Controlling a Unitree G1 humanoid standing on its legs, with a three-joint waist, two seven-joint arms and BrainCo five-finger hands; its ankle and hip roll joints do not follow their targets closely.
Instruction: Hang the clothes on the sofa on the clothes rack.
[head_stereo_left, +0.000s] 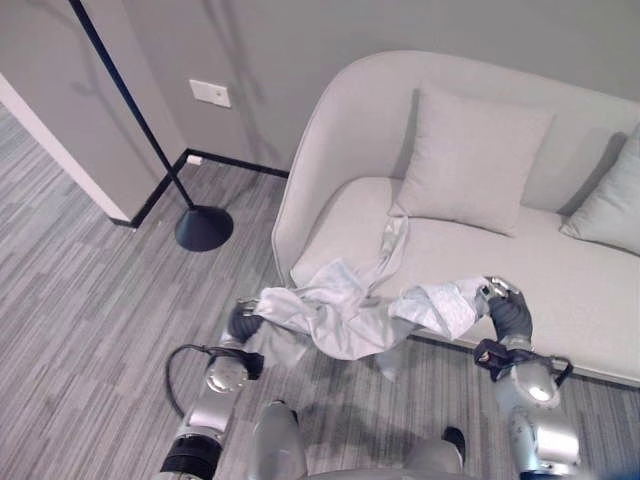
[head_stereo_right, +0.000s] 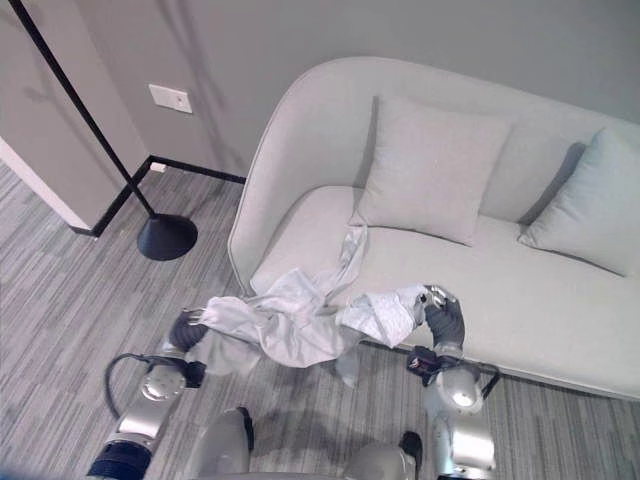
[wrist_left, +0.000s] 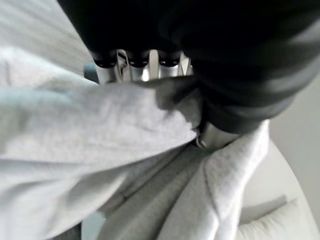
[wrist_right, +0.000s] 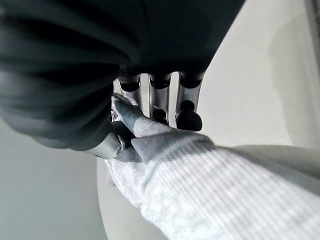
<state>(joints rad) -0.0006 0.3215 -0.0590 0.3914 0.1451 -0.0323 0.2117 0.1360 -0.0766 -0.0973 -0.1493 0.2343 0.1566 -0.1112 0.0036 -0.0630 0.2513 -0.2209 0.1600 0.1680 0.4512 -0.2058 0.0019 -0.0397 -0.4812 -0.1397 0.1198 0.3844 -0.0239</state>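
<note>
A light grey garment hangs stretched between my two hands over the front edge of the pale sofa; one sleeve still trails up onto the seat. My left hand grips its left end off the sofa's corner, fingers curled round the cloth. At the garment's right end, my right hand has its fingers pinching the ribbed cuff. A black clothes rack pole with a round base stands to the left by the wall.
Two grey cushions lean on the sofa back. A wall corner juts out left of the rack's base. Grey striped carpet lies open in front of the sofa.
</note>
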